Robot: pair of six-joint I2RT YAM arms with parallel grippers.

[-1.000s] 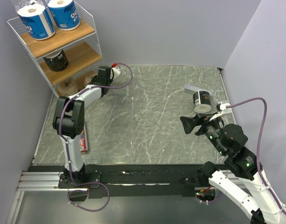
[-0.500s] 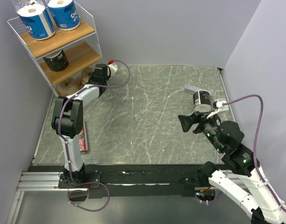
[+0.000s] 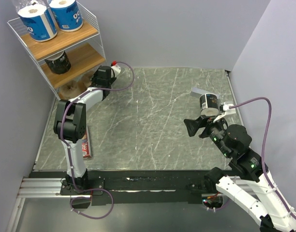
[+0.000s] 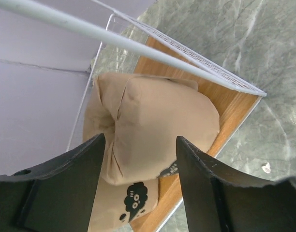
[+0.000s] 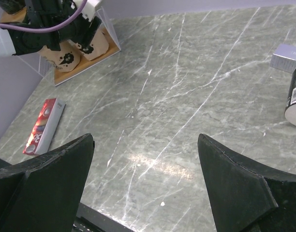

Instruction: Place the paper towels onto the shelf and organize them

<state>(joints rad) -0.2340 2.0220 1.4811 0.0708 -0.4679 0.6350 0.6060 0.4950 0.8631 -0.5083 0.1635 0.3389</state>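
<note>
Reaching into the bottom tier of the shelf [image 3: 82, 34], my left pincer [image 3: 93, 81] has its fingers apart. A tan roll [image 4: 162, 121] sits on the wooden board straight ahead of the gap between them. Whether either finger touches its paper I cannot tell. A second tan roll [image 4: 133, 208], with a black print on it, lies just beside the first on the same board. On the middle tier stands one black-wrapped roll [image 3: 58, 62], and the top tier carries two blue-wrapped rolls [image 3: 37, 21] side by side. My right pincer [image 3: 189, 128] hangs over the table [image 3: 153, 111], fingers spread wide, gripping nothing. The other black roll [image 3: 209, 104] lies on its side on the table near it, just beside a small grey block [image 3: 200, 92]. A red box [image 3: 86, 145] lies flat by the table's left edge.
</note>
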